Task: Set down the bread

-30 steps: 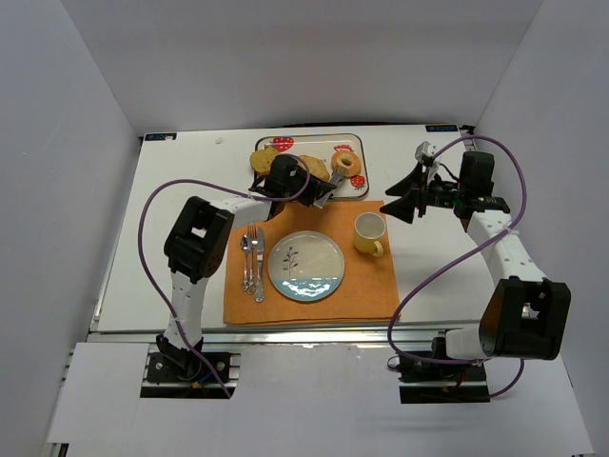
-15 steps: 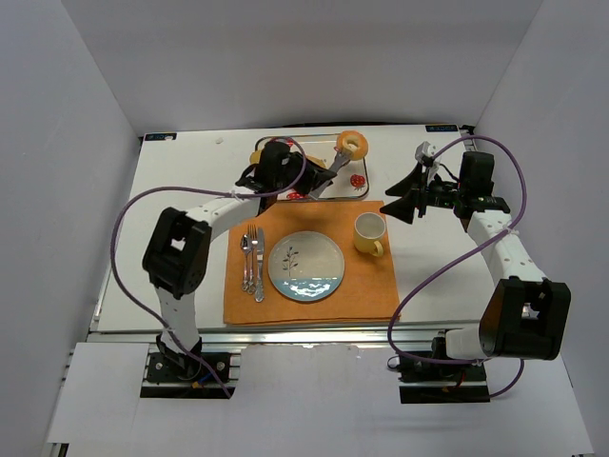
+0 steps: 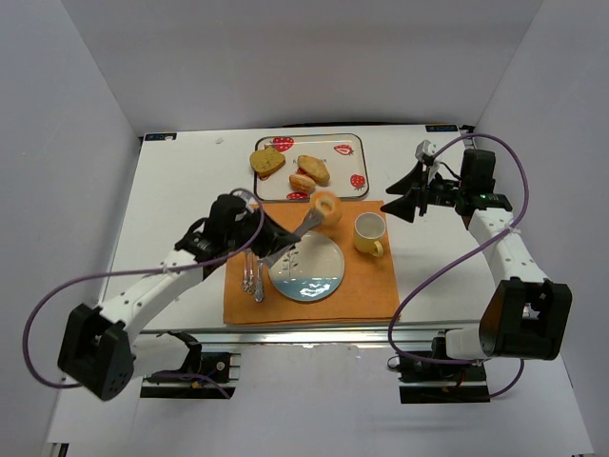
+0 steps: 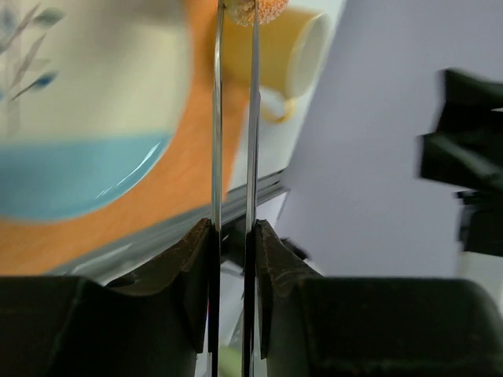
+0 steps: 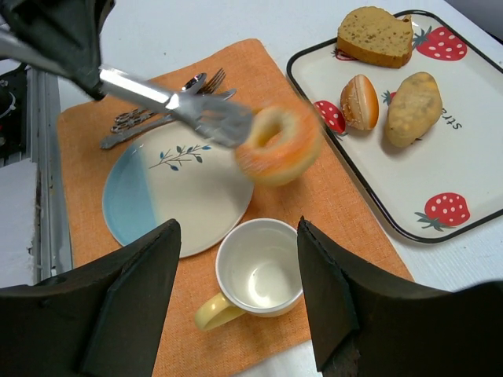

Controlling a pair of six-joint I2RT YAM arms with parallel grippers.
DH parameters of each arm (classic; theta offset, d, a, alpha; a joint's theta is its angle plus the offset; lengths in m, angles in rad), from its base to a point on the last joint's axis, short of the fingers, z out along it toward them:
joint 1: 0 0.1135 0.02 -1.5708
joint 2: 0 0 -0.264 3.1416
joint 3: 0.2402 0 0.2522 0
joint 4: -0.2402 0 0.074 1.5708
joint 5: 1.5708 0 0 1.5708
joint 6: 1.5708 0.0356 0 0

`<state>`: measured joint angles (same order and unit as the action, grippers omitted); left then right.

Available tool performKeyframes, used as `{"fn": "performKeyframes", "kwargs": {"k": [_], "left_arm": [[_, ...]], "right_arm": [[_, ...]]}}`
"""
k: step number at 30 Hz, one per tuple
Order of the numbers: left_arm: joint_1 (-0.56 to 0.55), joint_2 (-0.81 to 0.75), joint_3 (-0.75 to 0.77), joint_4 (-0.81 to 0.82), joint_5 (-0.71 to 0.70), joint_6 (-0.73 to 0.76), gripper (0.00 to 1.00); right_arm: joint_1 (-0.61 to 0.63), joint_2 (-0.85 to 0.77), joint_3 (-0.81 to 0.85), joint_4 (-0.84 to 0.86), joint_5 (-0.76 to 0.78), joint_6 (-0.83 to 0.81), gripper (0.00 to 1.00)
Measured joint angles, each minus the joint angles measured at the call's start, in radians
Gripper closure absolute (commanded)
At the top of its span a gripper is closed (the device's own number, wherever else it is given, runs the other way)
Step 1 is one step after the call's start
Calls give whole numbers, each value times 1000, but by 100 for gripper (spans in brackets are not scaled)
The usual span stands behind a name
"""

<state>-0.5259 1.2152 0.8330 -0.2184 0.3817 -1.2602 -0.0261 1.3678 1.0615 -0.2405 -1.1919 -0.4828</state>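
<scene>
Golden-tan bread (image 3: pixel 326 207), strawberry-print tray (image 5: pixel 468 146), orange mat (image 3: pixel 371 286)

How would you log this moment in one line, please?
left gripper: shut on tongs | bread: in tongs, above placemat, not on plate | right gripper: open, empty

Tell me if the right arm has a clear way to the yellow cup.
Probably yes: nothing lies between the right gripper and the yellow cup; the bread in the tongs hangs beyond.
</scene>
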Motion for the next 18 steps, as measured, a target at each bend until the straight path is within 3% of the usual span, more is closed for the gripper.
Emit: {"fn": "performKeyframes", "kwargs": {"k": [5,10,15,16,18], "left_arm": [[0,-144,-152,-134,14,0,100],[0,-190,-195,-192,23,7,100],[0,-190,-195,-214,24,24,77],[0,-190,-195,-220,24,29,65],[0,-190,-195,-230,23,40,59]], "right_arm": [[0,4,18,-9,-1,-8,34],[0,16,24,-24,0,-13,33],[0,17,24,-27,-1,-15,33],[0,17,24,-27,-1,-15,33],[0,17,24,-27,-1,-15,33]]}}
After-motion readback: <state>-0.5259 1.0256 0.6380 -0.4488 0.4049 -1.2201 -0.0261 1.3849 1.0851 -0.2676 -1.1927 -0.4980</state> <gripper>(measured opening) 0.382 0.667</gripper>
